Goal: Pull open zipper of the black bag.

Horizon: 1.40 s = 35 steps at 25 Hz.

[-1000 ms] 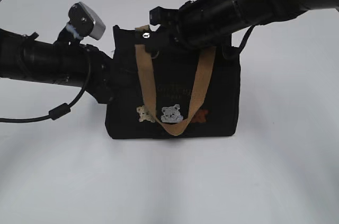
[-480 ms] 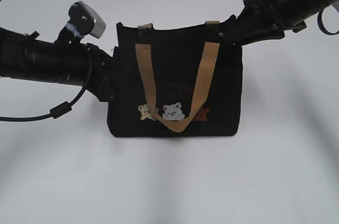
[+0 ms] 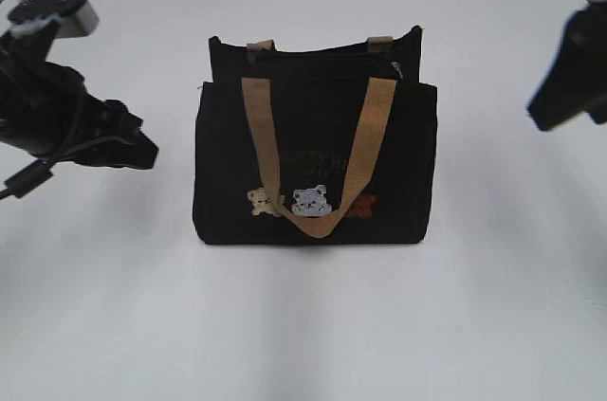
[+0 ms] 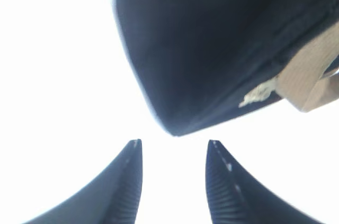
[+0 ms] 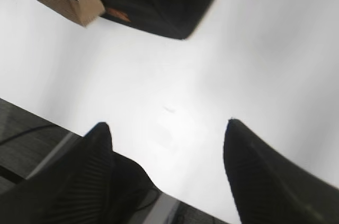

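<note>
Exterior view: bag (image 3: 313,164) upright on desk (image 3: 303,325); both grippers, left (image 4: 172,152) and right (image 5: 167,128), fingers spread, grasping nothing, apart from it.

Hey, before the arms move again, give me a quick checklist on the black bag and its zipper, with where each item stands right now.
1. Black bag upright on the table: ok.
2. Zipper pulled open: top looks parted, but how far cannot tell.
3. Zipper pull located: small silver piece near the right end; cannot tell for sure.
4. Left tool empty and clear of the bag: ok, open.
5. Right tool empty and clear: ok, open.
6. Front handle off the zipper line: ok, hangs down the front.
</note>
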Each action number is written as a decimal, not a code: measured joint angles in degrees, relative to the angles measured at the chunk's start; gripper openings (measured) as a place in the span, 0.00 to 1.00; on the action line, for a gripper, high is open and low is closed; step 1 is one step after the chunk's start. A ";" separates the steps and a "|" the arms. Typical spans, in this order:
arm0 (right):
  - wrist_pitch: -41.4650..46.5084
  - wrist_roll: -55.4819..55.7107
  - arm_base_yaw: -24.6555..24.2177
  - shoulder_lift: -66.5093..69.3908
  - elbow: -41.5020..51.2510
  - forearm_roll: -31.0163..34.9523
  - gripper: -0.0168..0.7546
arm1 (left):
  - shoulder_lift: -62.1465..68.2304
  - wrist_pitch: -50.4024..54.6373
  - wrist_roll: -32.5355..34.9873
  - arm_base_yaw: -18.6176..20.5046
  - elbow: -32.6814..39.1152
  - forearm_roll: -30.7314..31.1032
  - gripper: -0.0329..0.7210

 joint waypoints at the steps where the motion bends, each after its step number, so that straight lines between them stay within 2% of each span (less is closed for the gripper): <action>1: -0.12 0.68 0.00 -3.36 2.88 -2.29 0.68 | -2.78 1.10 -4.33 0.02 0.55 3.20 0.43; 2: -0.44 1.12 0.00 -7.56 6.09 -4.25 0.68 | -5.91 2.14 -8.76 0.07 1.42 6.37 0.42; 5: -1.76 1.55 0.00 -20.11 15.79 -7.84 0.68 | -15.74 5.05 -15.56 0.13 4.80 10.32 0.42; 8: -3.15 1.66 0.00 -35.10 24.31 -8.98 0.68 | -28.07 10.49 -21.42 0.13 7.90 13.82 0.42; 12: -4.03 1.66 0.00 -52.00 32.90 -9.69 0.68 | -48.26 19.84 -28.13 0.13 10.38 21.40 0.40; 16: -4.08 1.66 0.00 -65.77 39.14 -9.73 0.68 | -64.78 27.64 -31.37 0.13 13.48 27.45 0.39; 21: -4.21 1.72 0.00 -76.09 40.06 -9.82 0.68 | -81.99 30.91 -31.82 0.13 18.53 28.64 0.38; 23: -4.26 1.72 0.00 -78.40 40.11 -9.83 0.68 | -85.14 30.88 -31.84 0.13 19.49 28.64 0.37; 35: -4.54 2.10 0.00 -79.14 40.23 -9.90 0.65 | -84.35 30.51 -31.84 0.65 19.79 28.65 0.36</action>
